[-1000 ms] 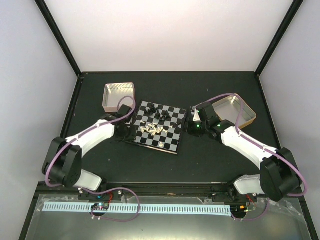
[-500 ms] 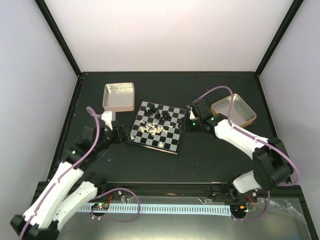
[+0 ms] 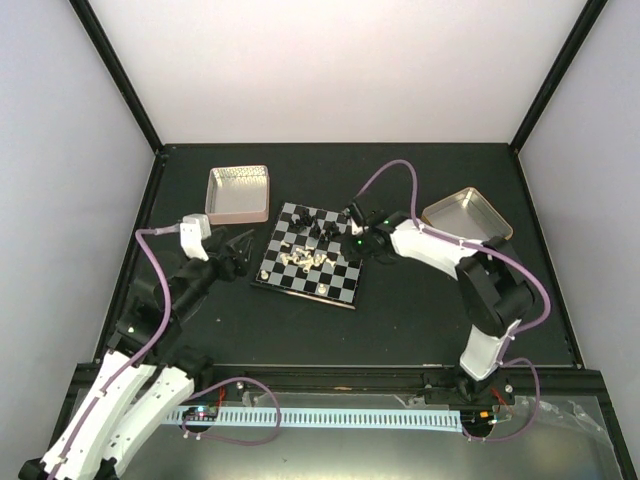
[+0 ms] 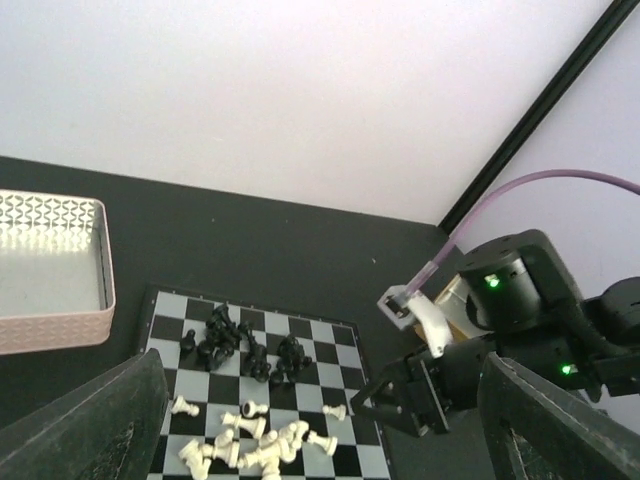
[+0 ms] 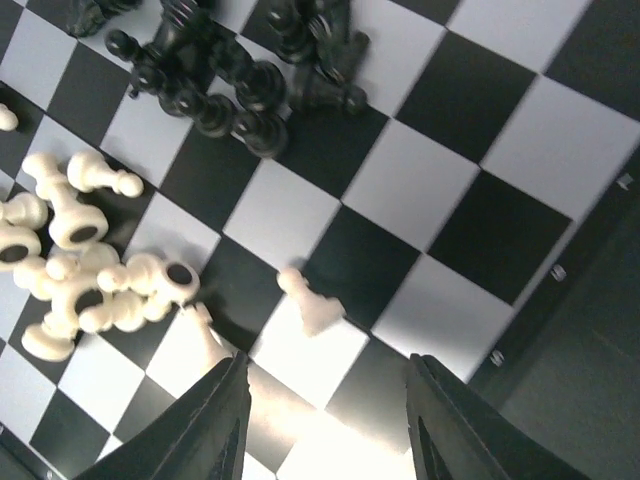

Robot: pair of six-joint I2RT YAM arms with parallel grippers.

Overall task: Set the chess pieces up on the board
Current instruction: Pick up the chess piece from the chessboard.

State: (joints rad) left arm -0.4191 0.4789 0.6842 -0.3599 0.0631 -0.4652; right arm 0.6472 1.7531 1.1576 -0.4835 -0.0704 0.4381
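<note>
The board lies mid-table, turned slightly. Black chess pieces are heaped on its far half, and cream-white ones lie tumbled in the middle. My left gripper hovers off the board's left edge, open and empty; its wrist view looks across the board between its fingers. My right gripper hangs over the board's far right edge. It is open, and a lone white pawn lies on its side just ahead of the jaws. Black pieces lie beyond.
A pink tin sits beyond the board's left corner, also seen as a pale tray. A gold tin sits at the right. Black frame posts and pale walls enclose the dark table. Purple cables loop over both arms.
My left arm has pulled back leftwards off the board and its jaws have opened wide. My right arm has moved slightly left from just beside the board's right edge to over it, its jaws narrowing somewhat.
</note>
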